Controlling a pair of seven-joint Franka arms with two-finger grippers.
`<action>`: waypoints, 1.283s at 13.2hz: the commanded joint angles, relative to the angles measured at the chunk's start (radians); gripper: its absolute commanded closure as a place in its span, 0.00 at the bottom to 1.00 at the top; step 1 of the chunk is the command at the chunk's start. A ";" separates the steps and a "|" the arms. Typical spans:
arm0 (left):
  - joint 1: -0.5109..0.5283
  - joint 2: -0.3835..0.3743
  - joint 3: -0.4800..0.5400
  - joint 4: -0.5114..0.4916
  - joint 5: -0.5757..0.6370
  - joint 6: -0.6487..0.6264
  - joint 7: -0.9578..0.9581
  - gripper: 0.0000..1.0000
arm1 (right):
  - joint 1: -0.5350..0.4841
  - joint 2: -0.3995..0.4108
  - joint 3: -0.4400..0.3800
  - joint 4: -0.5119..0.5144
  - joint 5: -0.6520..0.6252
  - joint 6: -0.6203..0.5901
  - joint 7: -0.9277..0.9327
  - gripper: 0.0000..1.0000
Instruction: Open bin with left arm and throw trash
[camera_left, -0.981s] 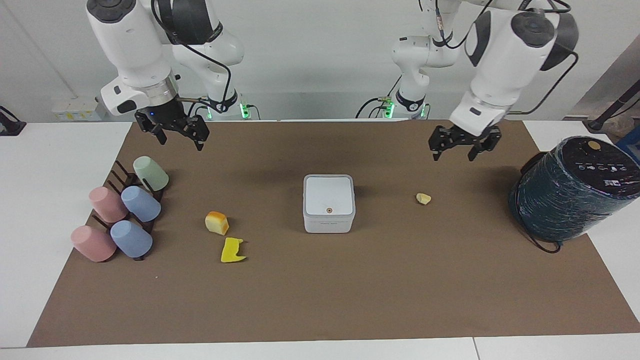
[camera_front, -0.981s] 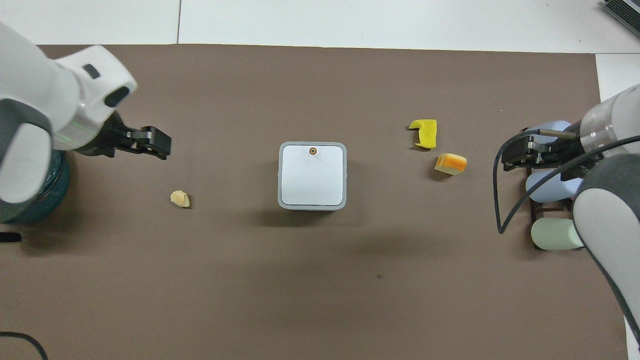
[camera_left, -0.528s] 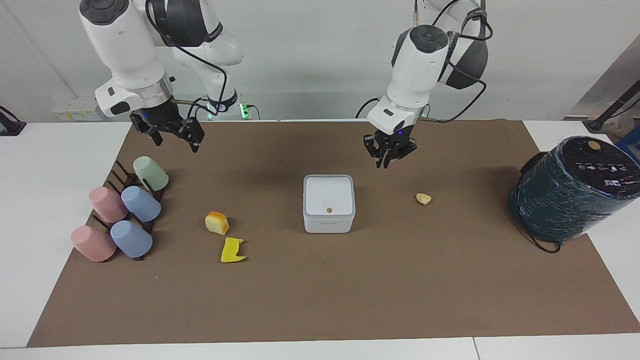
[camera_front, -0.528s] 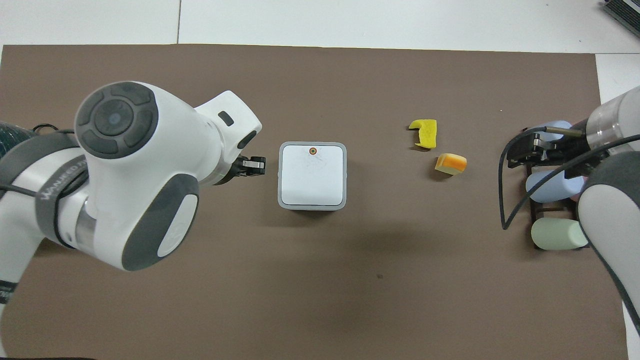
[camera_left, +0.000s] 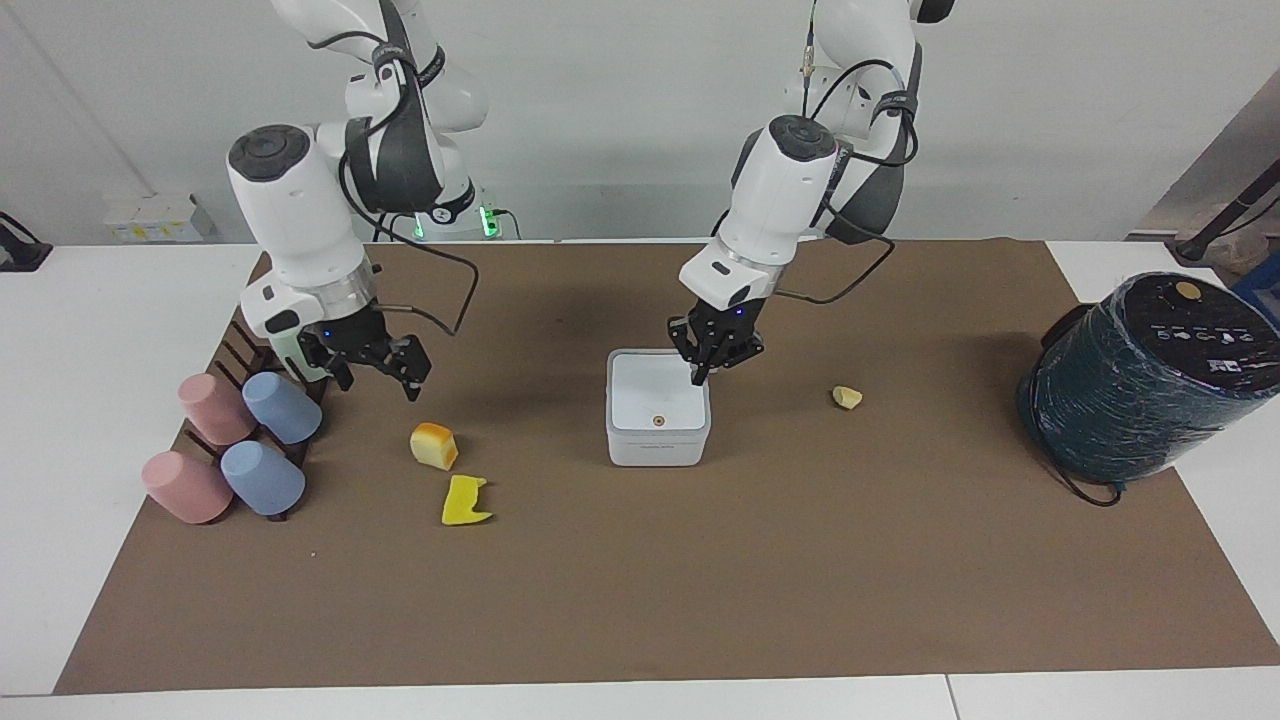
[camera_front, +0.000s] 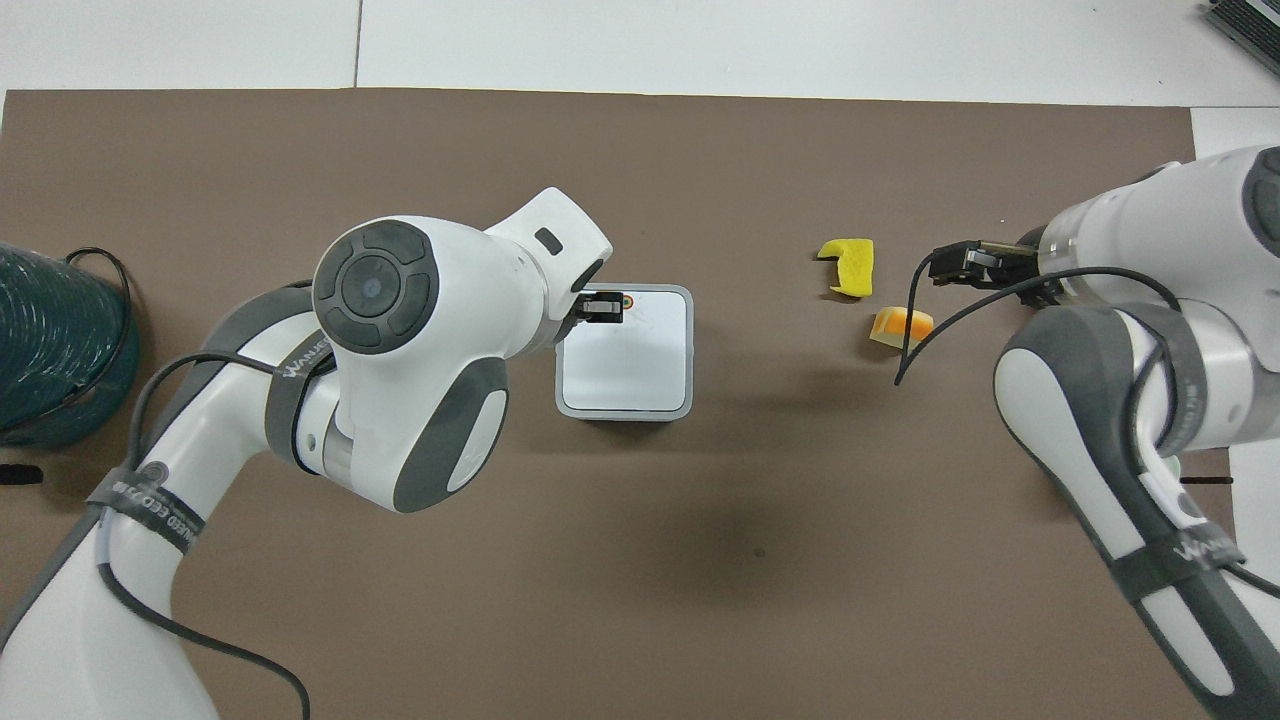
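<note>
The white bin (camera_left: 657, 440) stands mid-mat with its lid shut, and the orange dot (camera_left: 657, 421) is on the lid's edge farthest from the robots. It also shows in the overhead view (camera_front: 640, 365). My left gripper (camera_left: 703, 376) hangs just over the lid's edge toward the left arm's end (camera_front: 601, 307); I cannot tell if it touches. My right gripper (camera_left: 378, 378) is open and empty above the mat, between the cup rack and the orange-topped yellow chunk (camera_left: 434, 445). The flat yellow jagged piece (camera_left: 464, 501) lies beside the chunk. The pale yellow lump (camera_left: 847, 397) lies toward the left arm's end.
A rack of pink and blue cups (camera_left: 240, 440) stands at the right arm's end of the brown mat (camera_left: 640, 600). A big dark wrapped cylinder (camera_left: 1140, 375) stands at the left arm's end.
My left gripper has swung in from the left arm's end and come down over the bin. My right gripper has dropped and moved out toward the orange-topped chunk.
</note>
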 joint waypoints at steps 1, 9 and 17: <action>-0.032 0.050 0.017 0.001 -0.016 0.087 -0.028 1.00 | 0.010 0.077 0.004 -0.035 0.017 0.127 -0.023 0.00; -0.070 0.152 0.023 0.015 -0.006 0.142 -0.044 1.00 | 0.049 0.094 0.004 -0.238 0.015 0.298 -0.013 1.00; 0.092 0.062 0.040 0.175 0.088 -0.385 -0.007 1.00 | 0.084 0.010 0.022 -0.126 0.014 0.176 0.088 1.00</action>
